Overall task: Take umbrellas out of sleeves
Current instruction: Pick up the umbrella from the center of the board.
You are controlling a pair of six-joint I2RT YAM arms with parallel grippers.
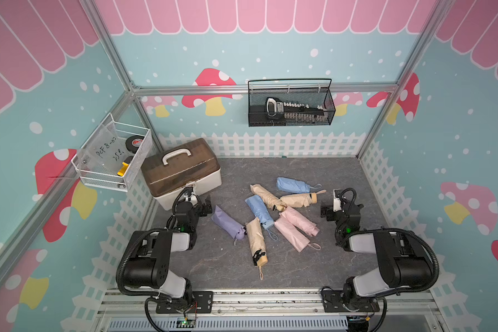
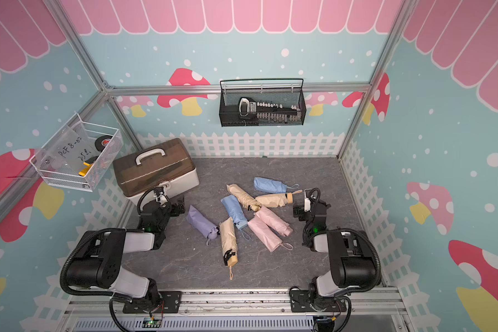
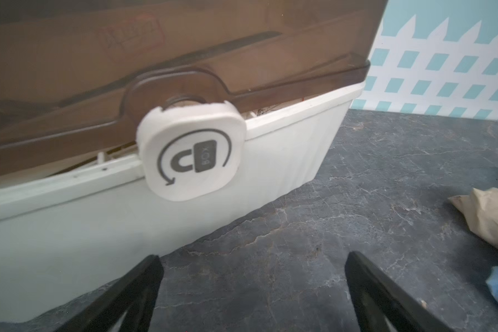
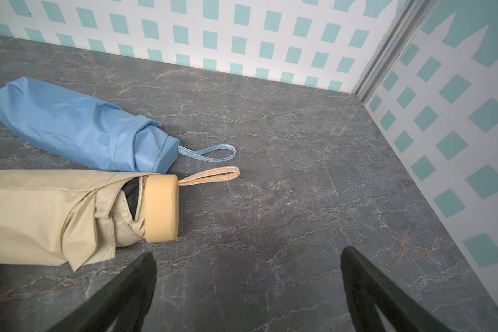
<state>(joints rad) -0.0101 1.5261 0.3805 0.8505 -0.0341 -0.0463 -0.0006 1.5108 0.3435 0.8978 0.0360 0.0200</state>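
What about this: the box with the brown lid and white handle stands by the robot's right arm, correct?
Not quite: the box with the brown lid and white handle stands by the left arm, as both top views and the left wrist view show.

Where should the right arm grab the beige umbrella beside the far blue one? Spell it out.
Probably its stubby handle: it sticks out bare of the fabric, pointing toward the open right end effector. Come from that side, low, closing across the handle's width.
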